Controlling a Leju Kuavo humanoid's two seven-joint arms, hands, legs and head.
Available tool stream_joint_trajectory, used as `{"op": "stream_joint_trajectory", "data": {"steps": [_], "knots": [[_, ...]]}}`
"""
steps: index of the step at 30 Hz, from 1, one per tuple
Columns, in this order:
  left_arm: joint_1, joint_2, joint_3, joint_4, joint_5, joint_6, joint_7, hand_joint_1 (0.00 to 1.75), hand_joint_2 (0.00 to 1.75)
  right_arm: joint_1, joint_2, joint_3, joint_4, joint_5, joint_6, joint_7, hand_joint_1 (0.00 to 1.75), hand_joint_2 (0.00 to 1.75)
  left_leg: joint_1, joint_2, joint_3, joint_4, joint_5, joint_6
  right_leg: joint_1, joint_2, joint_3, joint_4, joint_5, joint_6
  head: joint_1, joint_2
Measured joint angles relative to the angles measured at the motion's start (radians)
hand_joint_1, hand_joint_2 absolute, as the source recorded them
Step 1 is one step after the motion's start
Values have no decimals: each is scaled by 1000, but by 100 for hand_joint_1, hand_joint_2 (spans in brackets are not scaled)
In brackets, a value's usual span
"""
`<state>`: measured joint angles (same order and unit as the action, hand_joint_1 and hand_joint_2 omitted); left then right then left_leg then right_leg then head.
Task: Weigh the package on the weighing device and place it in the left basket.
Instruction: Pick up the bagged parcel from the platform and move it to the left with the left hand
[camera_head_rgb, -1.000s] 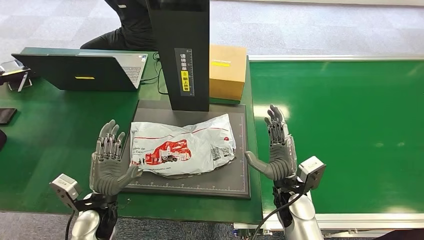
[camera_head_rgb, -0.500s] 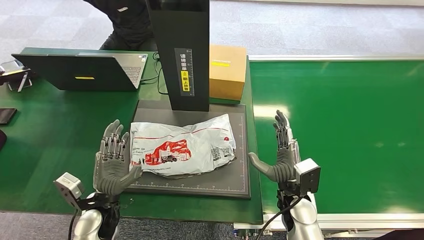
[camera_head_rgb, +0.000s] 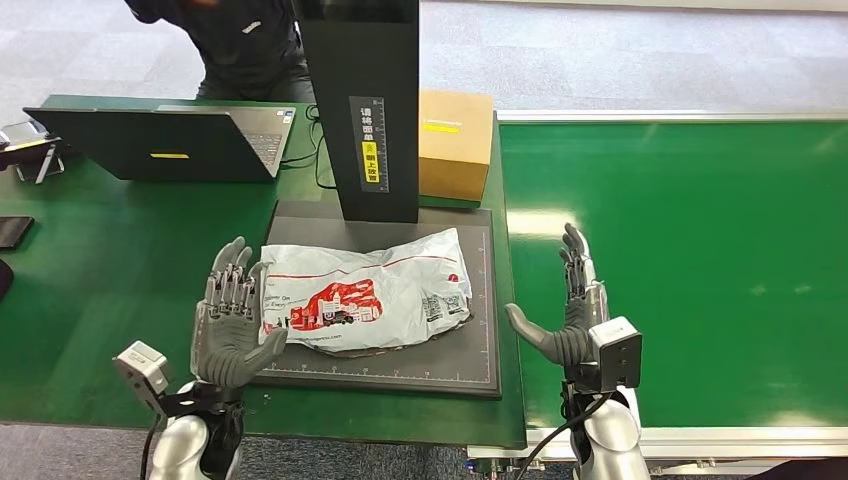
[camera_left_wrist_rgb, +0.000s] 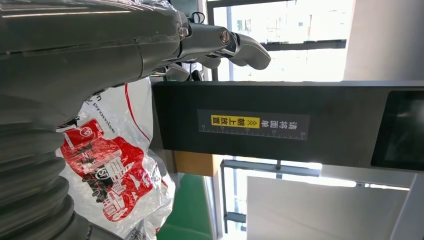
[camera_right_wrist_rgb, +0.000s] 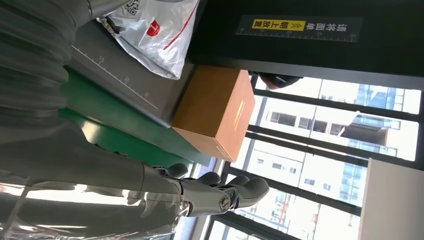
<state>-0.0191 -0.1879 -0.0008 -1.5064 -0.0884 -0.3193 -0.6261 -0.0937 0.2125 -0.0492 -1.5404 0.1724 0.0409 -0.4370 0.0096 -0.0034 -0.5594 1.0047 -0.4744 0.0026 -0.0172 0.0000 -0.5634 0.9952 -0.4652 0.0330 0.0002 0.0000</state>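
While the package (camera_head_rgb: 365, 290) lies flat on the dark weighing platform (camera_head_rgb: 390, 365), its long axis runs across the table from the robot's left to its right, with the printed red graphic facing up and the narrower, crumpled end toward the right. It is a soft white plastic mailer, glossy and wrinkled, with red line work and small printed labels. The platform is a matte grey-black square board with ruled markings along its near edge, and a tall black column (camera_head_rgb: 360, 110) bearing a yellow label stands at its far side.

Left hand (camera_head_rgb: 232, 315): fingers spread and extended upward, palm turned toward the package, positioned at the package's left end. Whether the fingertips touch the plastic cannot be determined; it holds nothing.

Right hand (camera_head_rgb: 572, 315): fingers straight and apart, thumb (camera_head_rgb: 525, 327) stretched toward the platform, palm facing the package. It stands clear of the platform's right edge, over the green surface, holding nothing.

Surroundings: a tan cardboard box (camera_head_rgb: 455, 143) sits behind the platform to the right of the column; an open laptop (camera_head_rgb: 165, 140) rests on the green table (camera_head_rgb: 90, 260) to the left; a person in dark clothing (camera_head_rgb: 240, 45) is beyond the table
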Motion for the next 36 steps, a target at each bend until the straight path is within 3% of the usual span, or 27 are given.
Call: {"op": "stream_joint_trajectory", "data": {"steps": [36], "knots": [[-15,-5,12,12,-16,2,1,0,175,-15,2,-8,56,-8,36,15,0,175,0,0,0,0,0,0,0,0,0,0,0,0,0,0]]}}
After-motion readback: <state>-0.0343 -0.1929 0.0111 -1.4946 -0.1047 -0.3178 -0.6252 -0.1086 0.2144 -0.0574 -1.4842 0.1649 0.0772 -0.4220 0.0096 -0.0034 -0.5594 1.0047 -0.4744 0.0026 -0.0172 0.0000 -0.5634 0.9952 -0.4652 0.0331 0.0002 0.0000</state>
